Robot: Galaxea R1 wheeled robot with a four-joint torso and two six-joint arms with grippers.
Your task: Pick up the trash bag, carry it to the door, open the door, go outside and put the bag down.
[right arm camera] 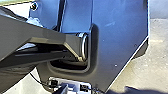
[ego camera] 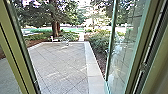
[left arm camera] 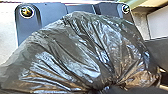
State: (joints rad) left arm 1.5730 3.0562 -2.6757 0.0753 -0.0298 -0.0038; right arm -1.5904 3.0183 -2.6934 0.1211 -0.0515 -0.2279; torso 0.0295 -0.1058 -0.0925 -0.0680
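The black, thin plastic trash bag is in the left wrist view, full and rounded, its glossy skin crinkled and catching pale streaks of light. Long pleats fan out from a tightly gathered neck, where the left gripper has it pinched. The bag bulges across the robot's own dark plate, covering much of it. For the right gripper, I cannot tell whether it is spread or pressed together.

In the head view, a yellowish-green metal door frame slants down the left side. On the right, a clear glass panel with a green edge stands beside another pale metal upright, narrowing the way on that side. Between these edges the opening gives onto a grey patio of diagonally laid tiles, with broad open paving ahead. A pale concrete border runs along its right side and across its far end. Beyond the border on the right are low, leafy green shrubs; a thick brown tree trunk rises past the far edge, well apart from the doorway.
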